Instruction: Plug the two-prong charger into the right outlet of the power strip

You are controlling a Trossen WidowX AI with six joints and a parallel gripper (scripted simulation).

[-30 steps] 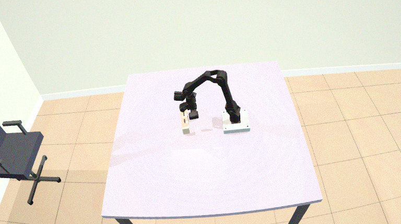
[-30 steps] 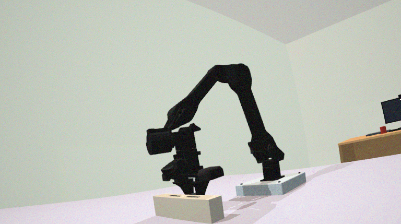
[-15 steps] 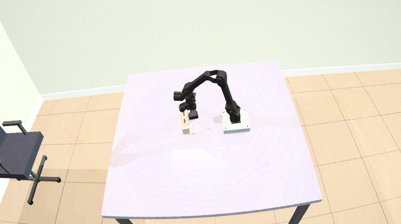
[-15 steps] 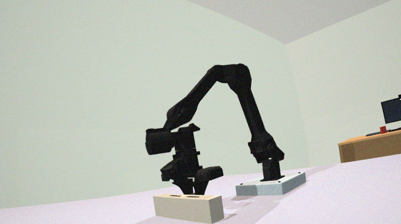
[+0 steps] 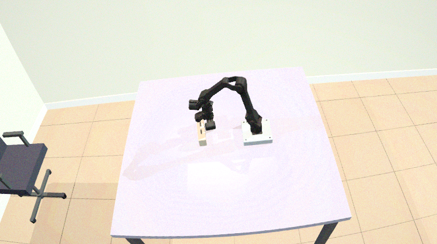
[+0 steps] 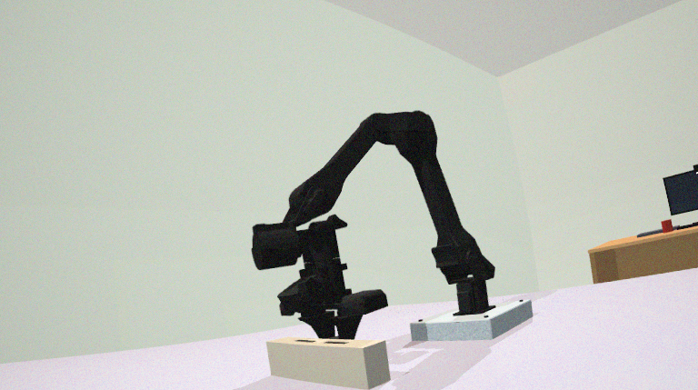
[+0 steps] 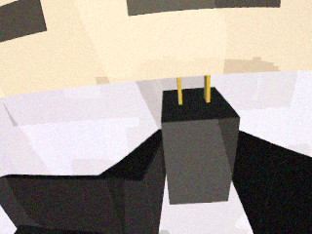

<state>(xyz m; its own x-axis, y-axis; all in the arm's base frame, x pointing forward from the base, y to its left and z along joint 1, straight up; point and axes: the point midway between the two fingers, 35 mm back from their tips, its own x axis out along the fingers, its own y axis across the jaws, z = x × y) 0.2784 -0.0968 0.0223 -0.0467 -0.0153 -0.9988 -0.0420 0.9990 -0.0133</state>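
Observation:
The power strip [image 5: 202, 136] [image 6: 319, 363] [image 7: 88, 54] is a beige block on the table, with dark outlet recesses on its top. My gripper [image 7: 191, 135] [image 6: 336, 336] is shut on the black charger [image 7: 199, 161], which is held between both fingers. The charger's two gold prongs [image 7: 179, 91] [image 7: 208, 89] point away from the fingers, toward the strip's edge in the wrist view. The outlet recesses lie farther up in that view, beyond the prong tips. In the exterior view the fingertips are just behind the strip, near its top level, and the charger is hidden there.
The arm's pale base plate [image 5: 256, 140] [image 6: 453, 330] is bolted on the table [image 5: 225, 209], to the right of the strip. A dark chair [image 5: 22, 164] stands left of the table. A wooden desk [image 6: 643, 256] with a monitor is in the background.

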